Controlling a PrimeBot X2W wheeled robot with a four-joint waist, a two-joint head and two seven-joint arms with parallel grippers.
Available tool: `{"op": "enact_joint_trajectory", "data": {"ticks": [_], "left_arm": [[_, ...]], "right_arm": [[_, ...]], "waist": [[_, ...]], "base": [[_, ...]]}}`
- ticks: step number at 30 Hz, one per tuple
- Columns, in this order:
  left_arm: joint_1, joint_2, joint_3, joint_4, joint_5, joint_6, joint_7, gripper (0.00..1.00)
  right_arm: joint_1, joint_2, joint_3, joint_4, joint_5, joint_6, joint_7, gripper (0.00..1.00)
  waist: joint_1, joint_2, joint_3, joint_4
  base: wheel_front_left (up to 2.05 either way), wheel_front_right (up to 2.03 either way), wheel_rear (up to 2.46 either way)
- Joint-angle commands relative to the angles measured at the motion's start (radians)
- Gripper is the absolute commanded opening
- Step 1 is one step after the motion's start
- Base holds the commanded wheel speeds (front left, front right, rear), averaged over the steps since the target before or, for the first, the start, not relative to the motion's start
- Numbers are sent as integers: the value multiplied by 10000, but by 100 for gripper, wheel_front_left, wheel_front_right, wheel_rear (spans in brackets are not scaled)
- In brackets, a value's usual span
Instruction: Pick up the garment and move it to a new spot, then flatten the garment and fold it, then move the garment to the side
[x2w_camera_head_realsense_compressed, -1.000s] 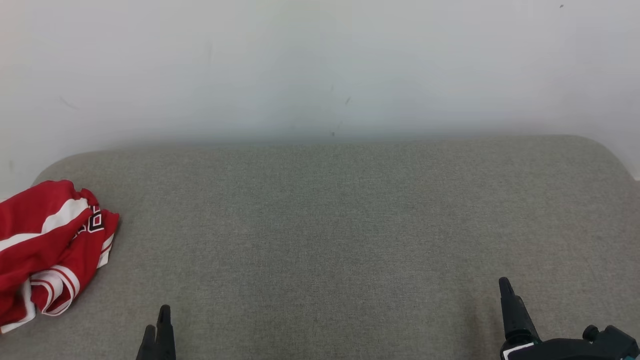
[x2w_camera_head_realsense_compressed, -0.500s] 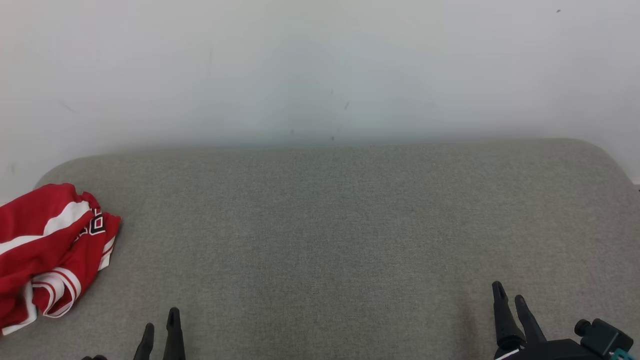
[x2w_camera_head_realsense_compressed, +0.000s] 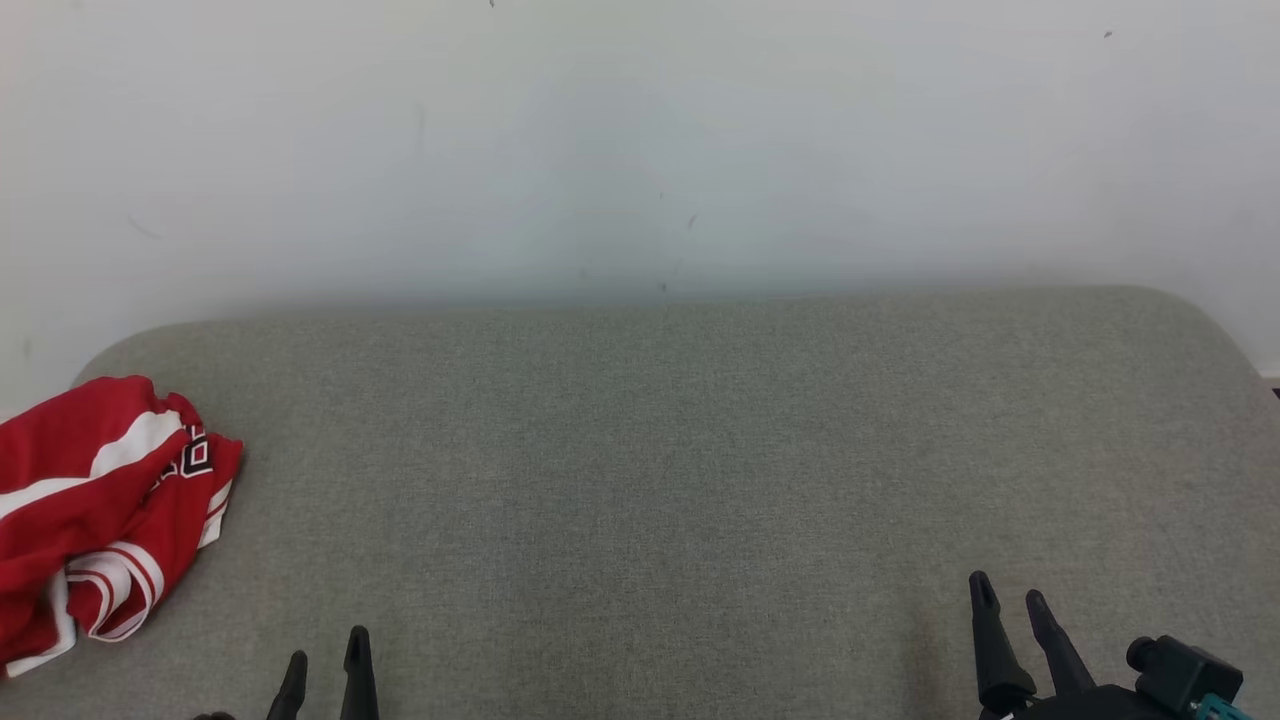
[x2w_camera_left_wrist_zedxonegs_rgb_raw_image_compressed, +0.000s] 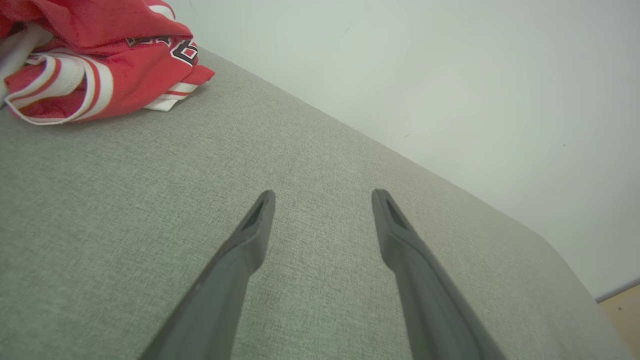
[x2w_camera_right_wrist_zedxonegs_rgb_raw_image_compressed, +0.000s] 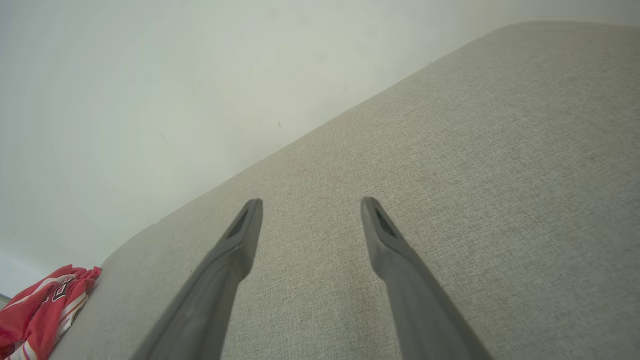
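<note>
Seeing red jersey bunched in a heap at the left edge of the grey fabric pad, toward the near-left corner. Runs out of the head view there, so can't tell whether any of it hangs over the edge. Seeing left gripper and right gripper both spread wide, holding nothing, low along the near edge, the right well apart from the cloth. Judging pickup not yet begun. Main risks: pinching only a top fold of what looks like slick mesh and dragging the heap instead of lifting it; shoving it off the left edge if approached from mid-pad; catching mismatched layers, leaving a twist that fights the flattening. Also digging fingertips into the soft pad cover on a low approach. Safer to drop in from above with the left and close on a thick bunch.
</note>
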Motion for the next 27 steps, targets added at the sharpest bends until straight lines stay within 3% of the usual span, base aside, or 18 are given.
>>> {"op": "enact_joint_trajectory", "data": {"ticks": [1, 27], "left_arm": [[40, 77, 6, -42, 357, -26, -106, 100], [289, 57, -26, 120, 2830, -30, -732, 100]], "right_arm": [[41, -41, 39, -54, -349, -12, -78, 100], [306, 74, -122, -57, -3683, -16, -325, 100]], "waist": [[0, 0, -18, 1], [0, 0, -304, -41]], "base": [[0, 0, 0], [0, 0, 0]]}}
